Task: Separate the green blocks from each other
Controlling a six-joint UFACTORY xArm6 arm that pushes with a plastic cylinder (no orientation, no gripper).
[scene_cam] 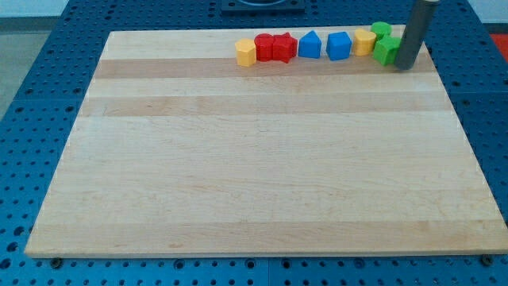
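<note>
The green blocks (385, 44) sit touching at the table's (254, 175) far right, just left of my tip (406, 67). I carry no jaws, only this rod.

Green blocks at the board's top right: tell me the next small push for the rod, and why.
Probably a short push toward the view's left and bottom. My tip sits right beside the lower green block, on the view's right of it. The upper round-looking green block touches it from above, and a yellow block crowds their left. Sliding the lower one down-left should open a gap.
</note>
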